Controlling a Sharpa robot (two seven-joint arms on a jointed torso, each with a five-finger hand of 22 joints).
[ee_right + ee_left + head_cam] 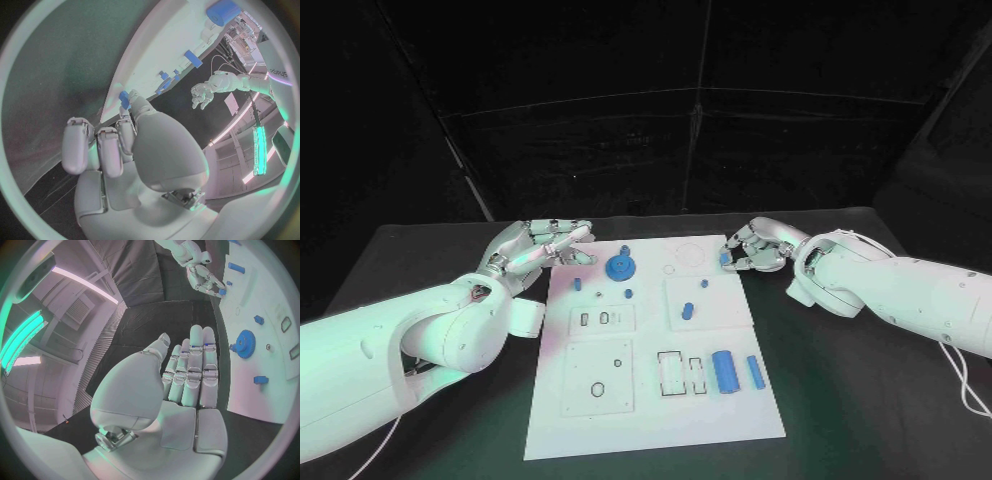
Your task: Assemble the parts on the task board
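A small blue peg [124, 99] is pinched by the right hand [759, 247]; the left hand [538, 248], fingers spread, is held beside a toothed blue gear [622, 266].

A black tabletop [862, 400] spreads out under everything, and dark curtain panels [646, 140] hang close behind its far edge.

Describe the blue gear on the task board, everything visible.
The blue gear is a round, toothed disc with a raised hub or knob at its centre, and looks like matte plastic. It sits flat on the far part of the white task board, left of centre. In the left wrist view its teeth are plain. A small blue piece sits against its edge; the left hand hovers just beside it, off the board's edge.
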